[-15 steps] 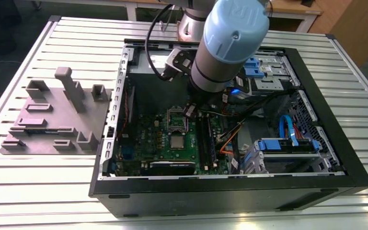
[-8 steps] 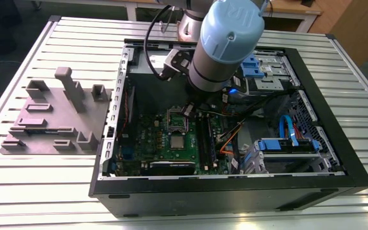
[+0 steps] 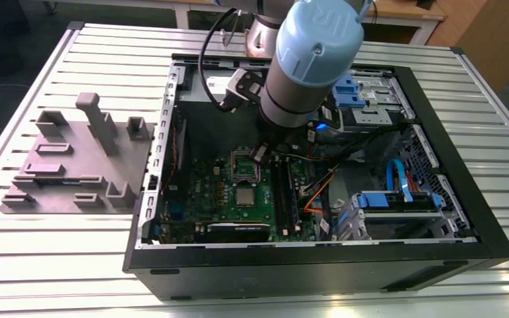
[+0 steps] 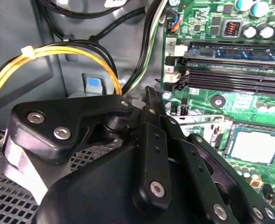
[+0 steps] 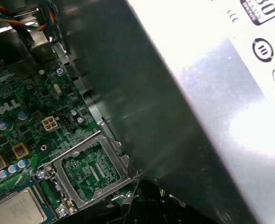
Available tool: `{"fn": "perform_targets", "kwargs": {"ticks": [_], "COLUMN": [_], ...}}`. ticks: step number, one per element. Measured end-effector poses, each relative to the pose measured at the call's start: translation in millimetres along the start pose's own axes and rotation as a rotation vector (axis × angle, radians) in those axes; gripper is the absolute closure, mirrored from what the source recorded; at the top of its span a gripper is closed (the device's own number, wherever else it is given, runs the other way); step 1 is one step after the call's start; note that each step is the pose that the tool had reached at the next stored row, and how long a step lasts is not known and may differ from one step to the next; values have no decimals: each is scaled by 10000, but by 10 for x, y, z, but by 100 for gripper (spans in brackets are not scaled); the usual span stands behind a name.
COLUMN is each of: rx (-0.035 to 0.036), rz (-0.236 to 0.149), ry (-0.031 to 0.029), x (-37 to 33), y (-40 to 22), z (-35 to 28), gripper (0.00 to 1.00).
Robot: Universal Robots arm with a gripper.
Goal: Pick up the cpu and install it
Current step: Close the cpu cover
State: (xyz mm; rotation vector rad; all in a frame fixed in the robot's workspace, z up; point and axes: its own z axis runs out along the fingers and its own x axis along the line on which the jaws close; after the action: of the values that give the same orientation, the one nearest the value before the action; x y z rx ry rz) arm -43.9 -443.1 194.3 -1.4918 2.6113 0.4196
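Your end effector point(image 4: 149, 100) hung narrow and empty above the motherboard point(image 3: 236, 192); the cpu point(image 3: 246, 196) lay flat beside the opened socket frame point(image 5: 88, 170), already set in its socket.

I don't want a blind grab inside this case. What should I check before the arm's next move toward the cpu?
1. Location of the cpu: ok, it lies flat on the motherboard and is seen in both wrist views too.
2. Top of the cpu uncovered: ok.
3. Position of the gripper over the cpu: not ok, it is off to one side.
4. Grip state: closed and empty.
5. The yellow cables away from the cpu: ok, they run by the case wall.
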Motion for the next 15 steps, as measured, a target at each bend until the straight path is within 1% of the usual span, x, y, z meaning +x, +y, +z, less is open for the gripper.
{"fn": "perform_targets", "kwargs": {"ticks": [2,7,13,15], "rx": [25,62,174,204], "rz": [2,8,20,23], "ry": [45,116,317,369], "x": [1,0,-4,-6], "y": [2,15,37,46], "z": [-1,-19,-51,-66], "gripper": [89,89,89,89]}}
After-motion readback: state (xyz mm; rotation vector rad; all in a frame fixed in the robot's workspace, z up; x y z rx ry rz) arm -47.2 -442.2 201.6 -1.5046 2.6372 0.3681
